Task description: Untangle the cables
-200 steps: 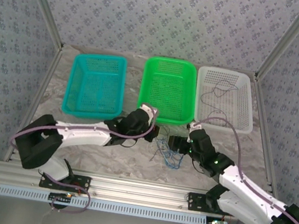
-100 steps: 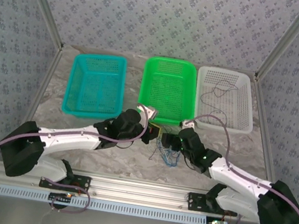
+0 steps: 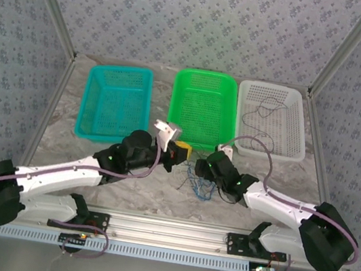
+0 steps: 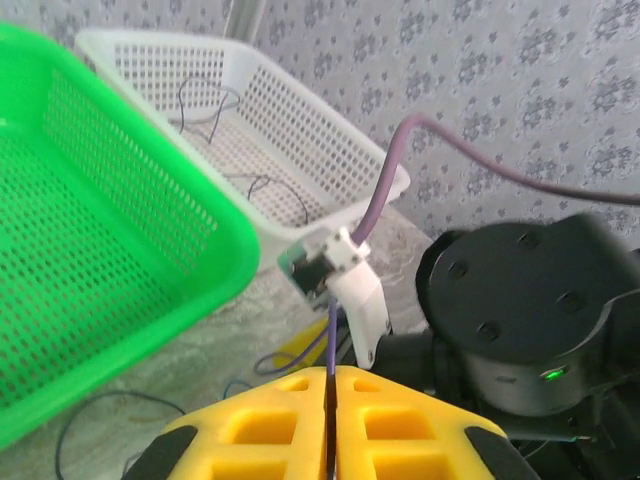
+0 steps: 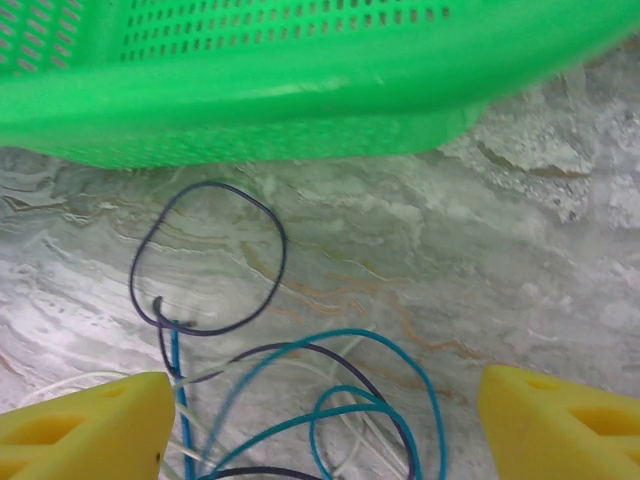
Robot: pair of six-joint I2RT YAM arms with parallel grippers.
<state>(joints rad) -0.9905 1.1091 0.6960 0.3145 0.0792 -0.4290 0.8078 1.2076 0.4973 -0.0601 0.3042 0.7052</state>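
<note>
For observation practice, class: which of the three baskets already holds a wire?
The white basket, rightmost of the three: a thin dark wire lies inside, while the teal basket and green basket look empty.

Both arms, left arm [image 3: 57,174] and right arm [image 3: 273,204], use white link shells joined by black joint housings. A thick purple cable [image 4: 383,185] runs outside each arm. The left gripper [image 4: 330,420] and right gripper [image 5: 320,400] carry yellow moulded fingers [image 4: 260,430] with rectangular recessed pockets. The round black housing [image 4: 520,290] shows recessed screw heads and a green indicator light [image 4: 549,374] at 6 o'clock. At its 10 o'clock sits a white bracket [image 4: 362,305] — a small circuit board [image 4: 310,268] at its top takes the purple cable.
</note>
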